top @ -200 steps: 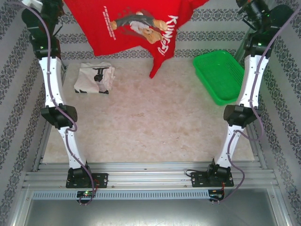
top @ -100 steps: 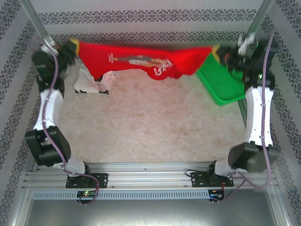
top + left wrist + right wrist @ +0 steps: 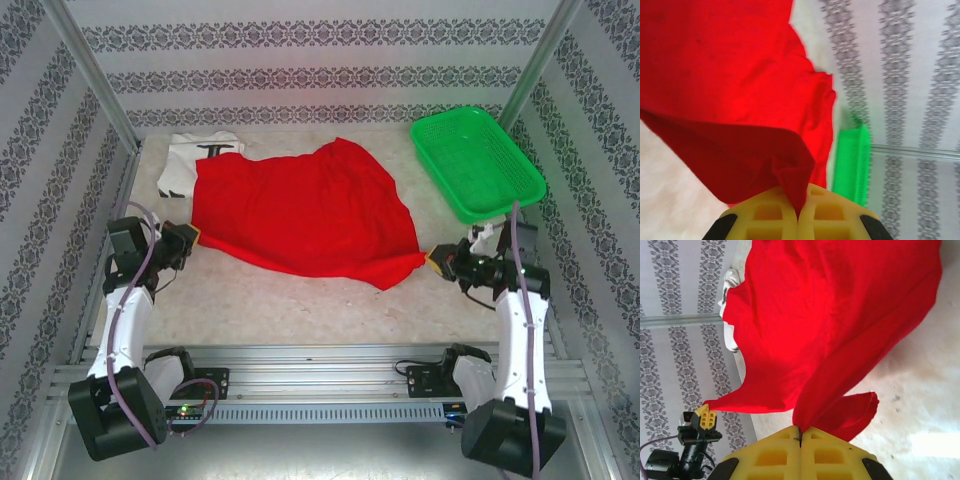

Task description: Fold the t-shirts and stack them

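**Top view.** You are holding the red t-shirt (image 3: 300, 215) spread low over the worktop (image 3: 300, 305), with no print showing. The left tool (image 3: 191, 237) is pinching its near-left corner and the right tool (image 3: 437, 259) its near-right corner, both clamped on cloth. The far edge is lying over part of the white t-shirt (image 3: 188, 163) at the far left. Any dragging of the red one from here is likely to pull or rumple the white one. The green basket (image 3: 530, 186) is sitting just beyond the right tool, so an outward swing is risking a knock. Open room is lying at the near centre, between the arms.

**Left wrist.** The left tool (image 3: 799, 214) is biting only a thin twisted tip of the red t-shirt (image 3: 715, 75), jaws tight together. So small a bite is liable to slip out under tension.

**Right wrist.** The right tool (image 3: 800, 436) is closing on a folded-over corner. The red t-shirt (image 3: 830, 315) is sagging between the tools. Pulling unevenly is risking a skewed, creased lay. The worktop edge on the white t-shirt (image 3: 730, 279) side is giving you little margin.
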